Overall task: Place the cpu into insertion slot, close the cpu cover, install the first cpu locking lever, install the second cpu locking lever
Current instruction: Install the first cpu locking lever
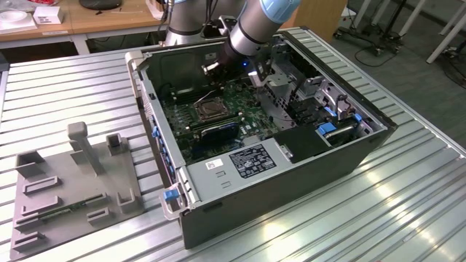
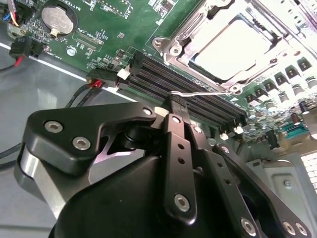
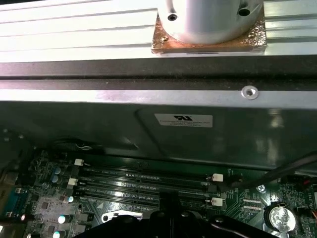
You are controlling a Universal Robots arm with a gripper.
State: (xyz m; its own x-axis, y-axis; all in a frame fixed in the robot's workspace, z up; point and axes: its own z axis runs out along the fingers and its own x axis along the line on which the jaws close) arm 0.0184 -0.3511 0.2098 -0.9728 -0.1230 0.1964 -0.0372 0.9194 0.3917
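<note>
Shows the gripper (image 2: 174,105) closed over the memory slots (image 2: 158,79), tips meeting the end of a thin lever (image 2: 203,92); cannot tell whether gripped. Finds the cpu (image 2: 237,44) seated in the slot (image 1: 207,111), cover (image 2: 171,48) down around it, inside the case (image 1: 291,164).

Glare streaks the ribbed table (image 1: 393,207) in the exterior view; the cpu (image 2: 233,47) washes out white in the second wrist view; the case wall (image 3: 99,134) lies dim in the first wrist view
</note>
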